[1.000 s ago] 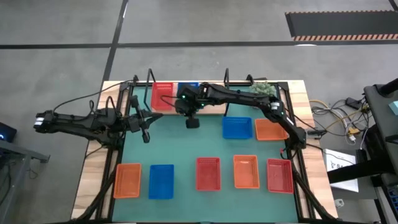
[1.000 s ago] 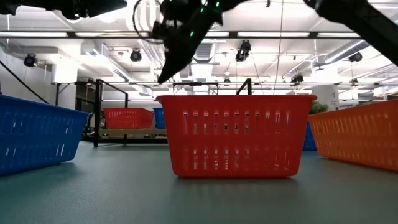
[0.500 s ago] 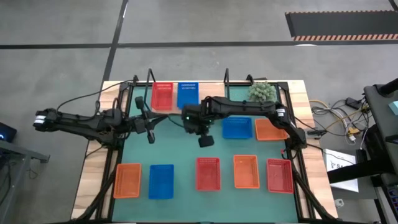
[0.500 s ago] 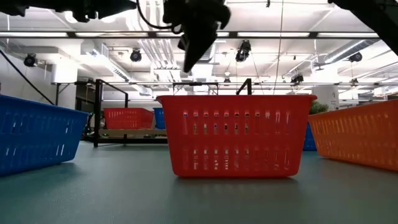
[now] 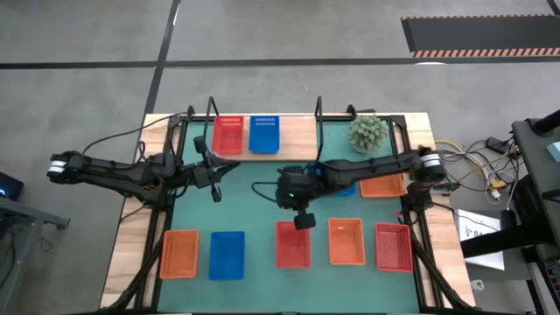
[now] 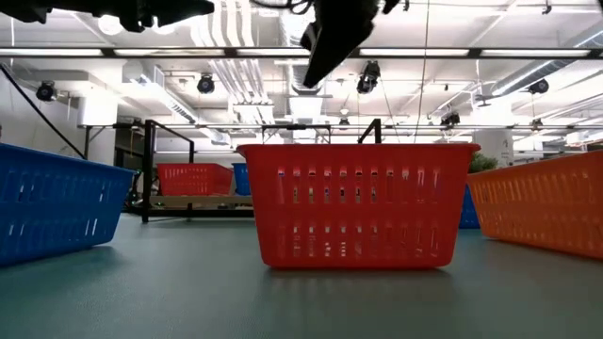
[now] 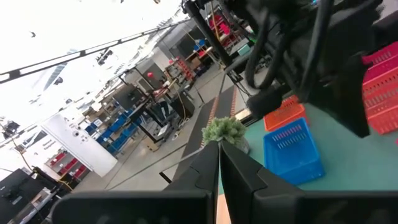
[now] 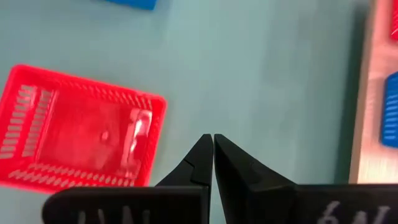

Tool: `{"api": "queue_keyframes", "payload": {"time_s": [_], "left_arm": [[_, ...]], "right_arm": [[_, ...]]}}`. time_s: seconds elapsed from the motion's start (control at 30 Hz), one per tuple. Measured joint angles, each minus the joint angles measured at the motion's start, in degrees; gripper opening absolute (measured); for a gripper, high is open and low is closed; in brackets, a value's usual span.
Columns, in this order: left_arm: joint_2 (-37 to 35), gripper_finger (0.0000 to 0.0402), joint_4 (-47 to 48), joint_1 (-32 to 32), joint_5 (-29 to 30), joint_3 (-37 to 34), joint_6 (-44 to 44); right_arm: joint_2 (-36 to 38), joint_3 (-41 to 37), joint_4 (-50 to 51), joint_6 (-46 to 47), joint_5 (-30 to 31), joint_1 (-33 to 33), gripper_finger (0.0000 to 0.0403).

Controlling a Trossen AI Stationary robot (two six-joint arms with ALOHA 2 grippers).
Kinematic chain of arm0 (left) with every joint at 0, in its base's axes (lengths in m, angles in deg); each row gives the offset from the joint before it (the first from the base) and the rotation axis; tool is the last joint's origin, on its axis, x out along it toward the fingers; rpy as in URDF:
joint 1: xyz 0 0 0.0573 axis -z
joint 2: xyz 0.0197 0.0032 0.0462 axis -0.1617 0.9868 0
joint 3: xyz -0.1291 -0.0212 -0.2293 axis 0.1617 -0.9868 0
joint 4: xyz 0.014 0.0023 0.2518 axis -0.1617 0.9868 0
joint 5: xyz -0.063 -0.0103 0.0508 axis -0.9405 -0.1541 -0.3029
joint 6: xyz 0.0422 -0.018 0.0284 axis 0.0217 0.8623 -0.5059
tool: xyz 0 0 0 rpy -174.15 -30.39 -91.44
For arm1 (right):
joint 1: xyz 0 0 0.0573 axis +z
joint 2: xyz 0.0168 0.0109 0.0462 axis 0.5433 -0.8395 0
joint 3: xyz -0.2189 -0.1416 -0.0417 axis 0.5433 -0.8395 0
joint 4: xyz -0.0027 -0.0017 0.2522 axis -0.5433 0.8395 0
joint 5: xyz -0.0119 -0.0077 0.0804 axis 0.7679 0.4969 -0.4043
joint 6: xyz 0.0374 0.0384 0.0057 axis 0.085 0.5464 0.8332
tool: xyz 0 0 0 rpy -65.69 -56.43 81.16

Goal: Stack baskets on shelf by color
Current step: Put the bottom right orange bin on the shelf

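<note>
The light-wood shelf at the far edge carries a red basket and a blue basket side by side. On the green table, a near row holds orange, blue, red, orange and red baskets. A blue and an orange basket sit farther back. My right gripper is shut and empty, hovering above the middle red basket's far edge. My left gripper is shut and empty over the table's left part.
A small green potted plant stands on the table to the right of the shelf. Black upright frames rise at the shelf's ends. The right arm stretches over the blue basket at the back right. Bare green table lies between the shelf and the near row.
My right gripper has left the shelf, moving toward the table's near edge and to the right, and now hangs over the middle red basket. Its fingers stay shut. The baskets have kept their places.
</note>
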Motion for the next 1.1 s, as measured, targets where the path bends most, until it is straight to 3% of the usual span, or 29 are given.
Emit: {"api": "queue_keyframes", "payload": {"time_s": [0.27,0.43,0.57,0.63,0.73,0.8,1.1], "left_arm": [[2.15,0.0,-2.63,0.0,0.0,0.01,0.27],[3.87,0.0,-3.22,0.0,0.0,0.04,0.35],[4.86,0.0,-3.48,0.0,0.0,0.04,0.35],[5.12,0.0,-3.61,0.0,0.0,0.11,0.35],[5.07,0.0,-3.77,0.0,0.0,0.11,0.32],[5.07,0.0,-4.12,0.0,0.0,0.11,0.32],[4.98,0.0,-6.73,0.06,-0.02,0.09,3.19]], "right_arm": [[11.46,-21.97,-22.23,1.65,7.03,3.43,0.0008],[16.73,-30.17,-23.1,8.38,12.03,3.83,0.0008],[21.19,-34.98,-22.64,17.6,10.94,3.83,0.0008],[23.17,-36.32,-20.62,24.25,5.44,4.05,0.001],[25.02,-36.94,-18.88,33.44,-8.0,5.45,0.0024],[25.49,-36.95,-19.07,39.27,-11.69,8.39,0.0041],[19.88,-29.32,-3.78,46.47,1.73,25.48,0.0116]]}}
